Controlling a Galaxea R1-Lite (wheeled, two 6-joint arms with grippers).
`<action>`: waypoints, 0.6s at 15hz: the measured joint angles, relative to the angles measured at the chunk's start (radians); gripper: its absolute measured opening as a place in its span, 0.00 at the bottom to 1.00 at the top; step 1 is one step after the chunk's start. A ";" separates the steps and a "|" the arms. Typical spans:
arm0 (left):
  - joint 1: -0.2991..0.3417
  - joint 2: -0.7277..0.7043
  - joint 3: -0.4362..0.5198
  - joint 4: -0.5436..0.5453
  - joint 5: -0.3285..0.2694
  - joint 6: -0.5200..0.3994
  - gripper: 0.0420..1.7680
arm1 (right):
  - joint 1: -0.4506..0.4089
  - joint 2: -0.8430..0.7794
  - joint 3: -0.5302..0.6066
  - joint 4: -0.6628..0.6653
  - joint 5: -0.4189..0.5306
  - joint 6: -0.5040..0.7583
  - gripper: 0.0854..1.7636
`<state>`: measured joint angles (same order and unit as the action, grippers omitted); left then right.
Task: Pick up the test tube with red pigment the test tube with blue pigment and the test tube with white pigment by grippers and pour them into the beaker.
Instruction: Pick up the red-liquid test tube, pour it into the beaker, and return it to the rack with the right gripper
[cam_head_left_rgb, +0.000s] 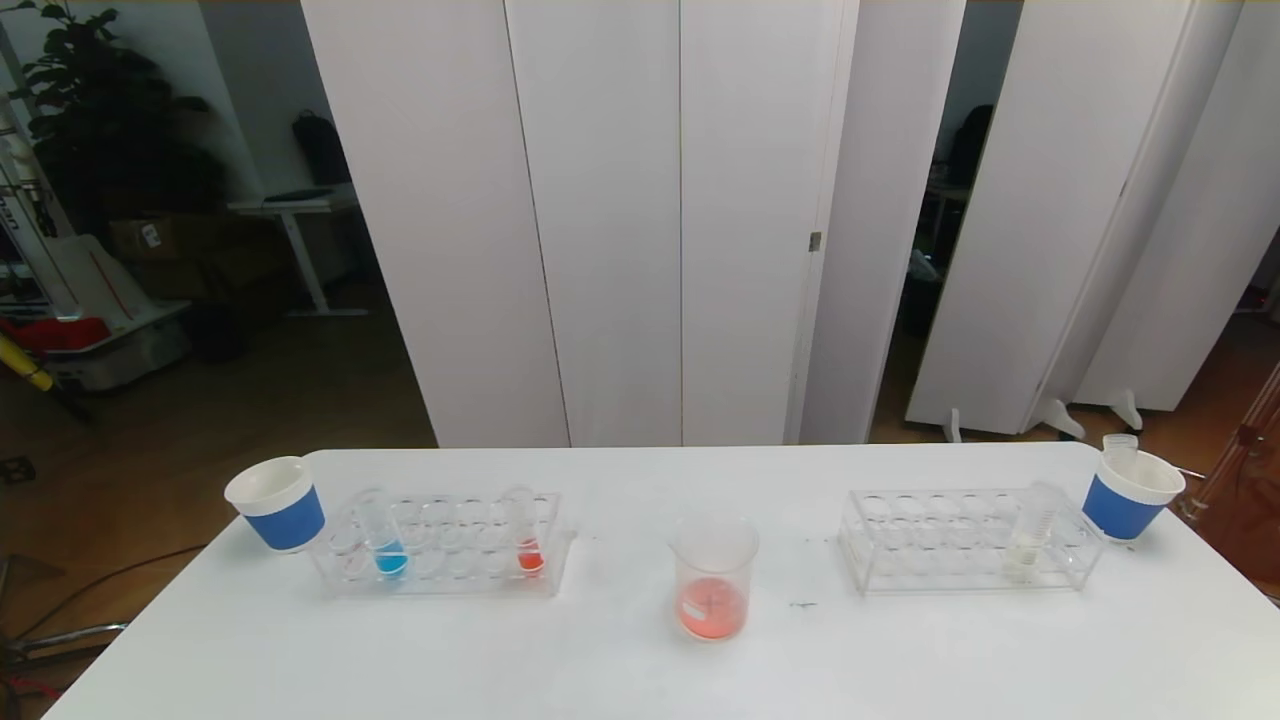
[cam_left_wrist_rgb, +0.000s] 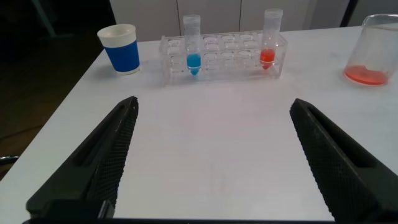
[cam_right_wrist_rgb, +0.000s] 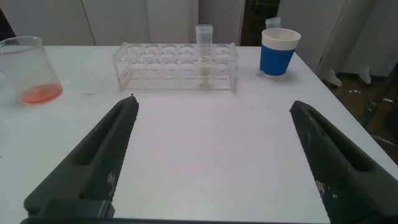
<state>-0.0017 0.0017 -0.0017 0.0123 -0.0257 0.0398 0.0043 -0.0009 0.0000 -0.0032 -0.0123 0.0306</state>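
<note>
At the left of the head frame a blue-and-white paper cup (cam_head_left_rgb: 277, 503) stands on the smooth white table (cam_head_left_rgb: 640, 670). Touching it on its right, a clear acrylic rack (cam_head_left_rgb: 445, 545) holds the slim clear test tube with blue pigment (cam_head_left_rgb: 383, 535) near its left end and a slim clear tube of orange-red liquid (cam_head_left_rgb: 525, 531) near its right end, both upright. My left gripper (cam_left_wrist_rgb: 213, 163) hangs released above bare table before that rack, ribbed black fingers (cam_left_wrist_rgb: 102, 163) spread wide. At frame centre stands the small clear glass beaker (cam_head_left_rgb: 712, 577), flared lip, orange-red liquid pooled at its bottom. Right of it, a second clear rack (cam_head_left_rgb: 965, 540) holds the ridged test tube with white pigment (cam_head_left_rgb: 1033, 531) near its right end. A second blue-and-white cup (cam_head_left_rgb: 1130, 495) with an empty clear tube (cam_head_left_rgb: 1119, 447) in it stands just beside that rack. My right gripper (cam_right_wrist_rgb: 213, 163) hangs released before that rack, holding nothing.
</note>
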 joint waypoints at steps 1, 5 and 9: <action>0.000 0.000 0.000 0.000 0.000 0.000 0.99 | 0.000 0.000 0.000 0.001 0.000 0.000 0.99; 0.000 0.000 0.000 0.000 0.000 0.000 0.99 | 0.000 0.000 0.000 0.003 0.000 0.001 0.99; 0.000 0.000 0.000 0.000 0.000 0.000 0.99 | -0.001 0.000 -0.001 0.003 0.000 0.002 0.99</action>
<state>-0.0017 0.0017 -0.0017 0.0119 -0.0260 0.0394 0.0032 -0.0009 -0.0009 0.0000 -0.0123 0.0326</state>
